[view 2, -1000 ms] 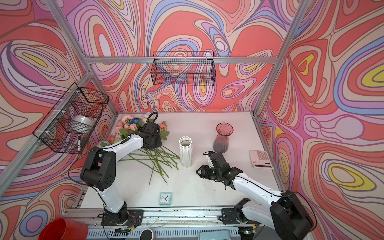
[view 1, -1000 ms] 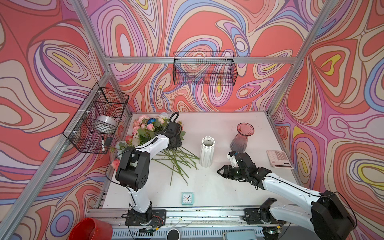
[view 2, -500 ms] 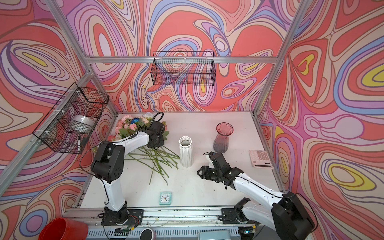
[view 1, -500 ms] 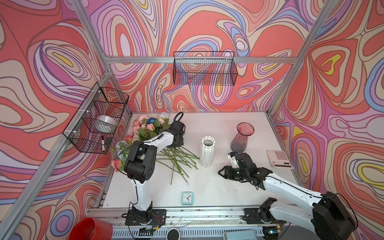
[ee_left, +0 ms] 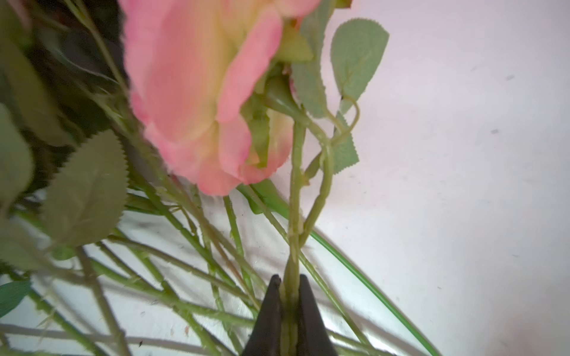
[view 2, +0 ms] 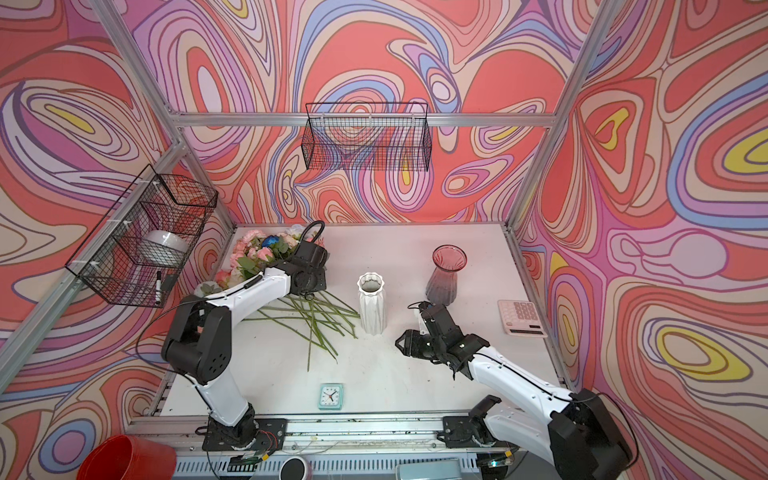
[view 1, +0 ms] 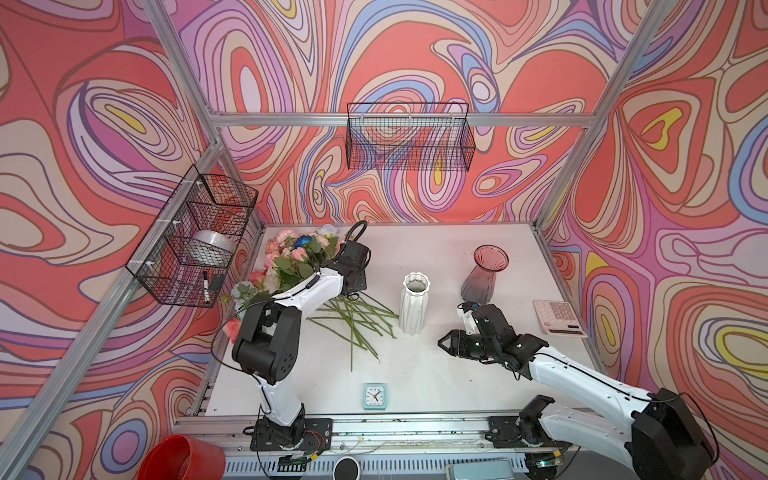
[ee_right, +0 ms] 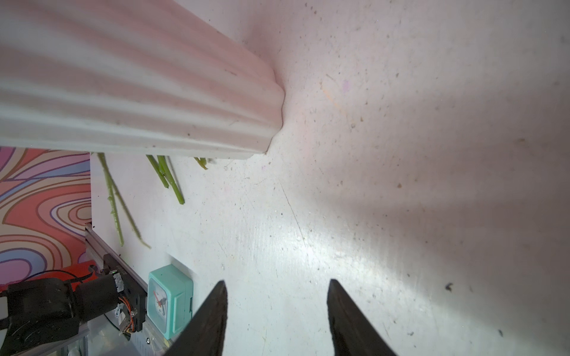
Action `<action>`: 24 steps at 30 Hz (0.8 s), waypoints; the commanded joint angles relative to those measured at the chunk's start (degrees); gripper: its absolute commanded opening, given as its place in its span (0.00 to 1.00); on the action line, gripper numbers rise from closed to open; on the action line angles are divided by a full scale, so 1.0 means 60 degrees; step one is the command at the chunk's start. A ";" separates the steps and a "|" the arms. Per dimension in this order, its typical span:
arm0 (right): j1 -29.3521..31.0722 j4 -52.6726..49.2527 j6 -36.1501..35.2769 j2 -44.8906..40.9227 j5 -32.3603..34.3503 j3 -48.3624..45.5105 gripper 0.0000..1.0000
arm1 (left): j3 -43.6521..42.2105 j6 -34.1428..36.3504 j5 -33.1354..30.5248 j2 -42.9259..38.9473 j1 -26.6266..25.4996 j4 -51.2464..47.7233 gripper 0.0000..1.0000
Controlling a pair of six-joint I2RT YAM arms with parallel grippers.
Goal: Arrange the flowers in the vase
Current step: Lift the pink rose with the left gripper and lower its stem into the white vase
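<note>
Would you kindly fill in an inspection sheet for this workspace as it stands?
Surface: white table, speckled with grit.
Job's things: flowers heaped far left, stems fanned out; white vase and pink glass vase upright, no flowers inside.
Clutter: clock, calculator.
Grippers: left gripper shut on a rose stem; right gripper open, empty.
Cables: black loop at left wrist.
Surroundings: back basket, side basket, red bucket.

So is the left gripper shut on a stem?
Shut on a stem. In the left wrist view the left gripper has its jaws pinching one green stem, below a pink rose.
</note>
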 commanded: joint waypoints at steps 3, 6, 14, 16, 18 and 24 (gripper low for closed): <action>-0.0011 -0.0353 -0.0113 -0.0244 0.0371 0.0391 0.53 | -0.0687 0.0271 -0.0646 -0.2957 -0.0191 0.1129 0.01; -0.0017 -0.0372 -0.0102 -0.0306 0.0466 0.0495 0.53 | -0.1214 0.0688 -0.0971 -0.4368 -0.0385 0.2425 0.01; -0.0012 -0.0623 -0.0039 -0.0571 0.0575 0.0798 0.54 | -0.2054 0.1865 -0.1072 -0.6369 -0.0822 0.5750 0.00; -0.0024 -0.0772 -0.0047 -0.0691 0.0657 0.0889 0.53 | -0.1790 0.1685 -0.0353 -0.6586 -0.1027 0.5981 0.00; -0.0024 -0.0859 -0.0041 -0.0773 0.0694 0.0948 0.53 | -0.1349 0.1604 0.0250 -0.6604 -0.1462 0.6185 0.00; -0.0015 -0.1001 -0.0003 -0.0834 0.0661 0.1165 0.53 | 0.0401 0.2813 0.0866 -0.5431 -0.3495 0.7546 0.00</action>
